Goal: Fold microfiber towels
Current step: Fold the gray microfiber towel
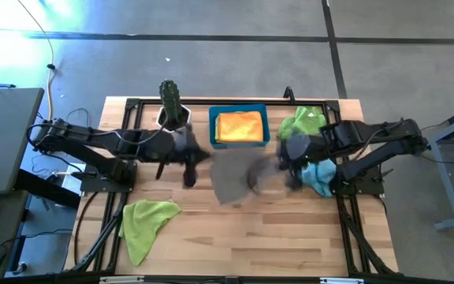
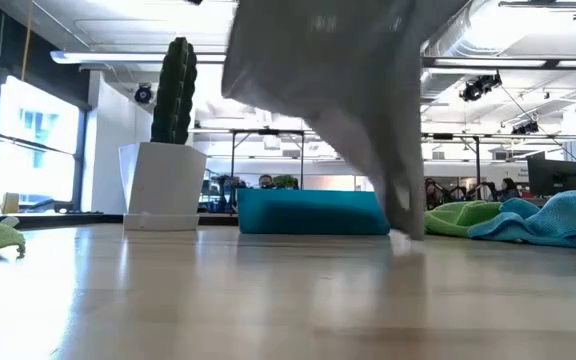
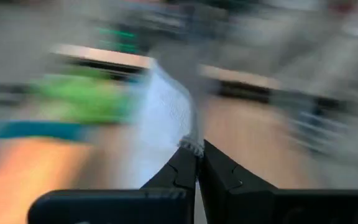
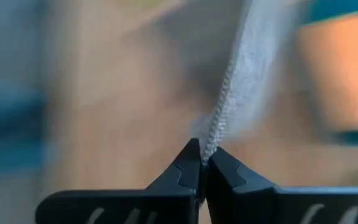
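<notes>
**Grey towel lifted between both arms, ready to lay flat**

Towels lie spread across the wooden table (image 1: 235,237). Furthest left, a lime green towel (image 1: 144,219) lies crumpled near the front left edge, well apart from the work. Behind it a potted cactus (image 1: 170,102) stands at the back edge.

The left gripper (image 1: 189,162) is clenched on one edge of the grey towel (image 1: 231,177); its wrist view shows the hem pinched right at the fingertips. The cloth hangs between the arms over the table's middle, and in the low view its lowest corner appears to reach the tabletop or nearly so. The right gripper (image 1: 290,170) is likewise clamped on the opposite hem, by a thin margin.

Behind the cloth, a blue bin (image 1: 240,126) holds the orange towel (image 1: 239,126). To the right lie a second lime green towel (image 1: 304,122) and a light blue towel (image 1: 320,177), close beside the right arm.

To do this step well, I judge both arms should keep the held edge taut and level, lowering together so the cloth lands without wrinkles. Both grips are shallow, so a jerk could pull a hem free.

Open room is best toward the table's front centre; the bin behind and the towels at right crowd the other sides.
</notes>
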